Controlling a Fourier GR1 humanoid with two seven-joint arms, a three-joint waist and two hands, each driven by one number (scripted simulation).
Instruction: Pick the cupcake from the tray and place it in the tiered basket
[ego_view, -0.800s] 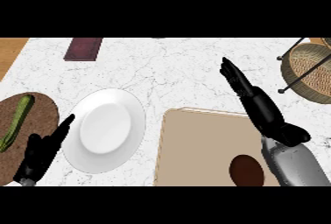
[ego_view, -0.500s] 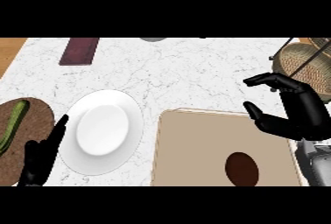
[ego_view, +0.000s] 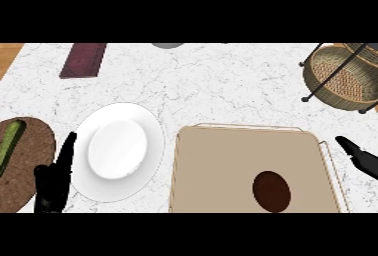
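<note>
Head view: the cupcake (ego_view: 271, 191) sits on the tray (ego_view: 251, 131); the left hand (ego_view: 52, 181) rests straight-fingered beside the plate (ego_view: 118, 145) (right hand (ego_view: 359, 156), mostly cropped: cannot tell).

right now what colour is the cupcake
The cupcake is dark brown, best seen in the head view.

Bathing the pale marble surface (ego_view: 221, 85) in bright, even light, seemingly from overhead. Keeping the white plate (ego_view: 118, 145) matte, merely shading its rim a faint grey around the whiter well. Laying a thin, soft shadow along the left edge of the tray (ego_view: 221, 165). Showing the cupcake (ego_view: 271, 191) as a flat dark oval with hardly any shading. Darkening the weave inside the tiered basket (ego_view: 343, 77) at far right. Swallowing nearly all surface detail on the black left hand (ego_view: 52, 185) and right hand (ego_view: 362, 157).
</note>
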